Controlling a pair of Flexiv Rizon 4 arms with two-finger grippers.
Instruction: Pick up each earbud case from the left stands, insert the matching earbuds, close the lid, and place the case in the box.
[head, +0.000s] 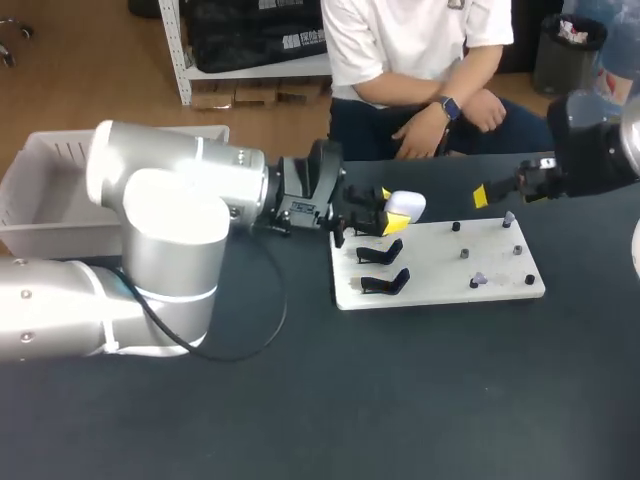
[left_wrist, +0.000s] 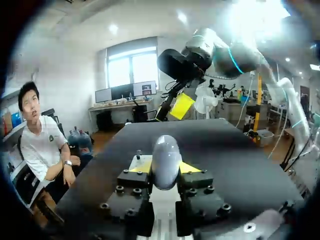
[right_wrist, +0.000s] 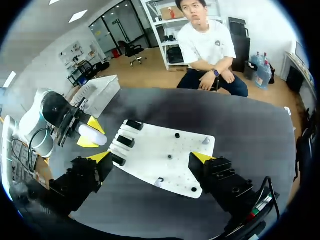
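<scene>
A white earbud case (head: 406, 205) is held just above the far left corner of the white board (head: 440, 285), with my left gripper (head: 388, 210) shut on it. In the left wrist view the case (left_wrist: 166, 160) sits between the two yellow tips. Two empty black stands (head: 381, 251) (head: 386, 283) lie nearer on the board. Small earbuds (head: 480, 280) (head: 508, 217) rest on pegs at the board's right side. My right gripper (head: 505, 194) hangs open above the table's far right, holding nothing. From its wrist view, its open gripper (right_wrist: 151, 157) looks down on the board (right_wrist: 170, 145) and the case (right_wrist: 93, 134).
A white box (head: 40, 190) stands at the table's far left, behind my left arm. Several dark pegs (head: 465, 254) stick up from the board's right half. The dark tabletop (head: 400, 400) spreads out in front of the board.
</scene>
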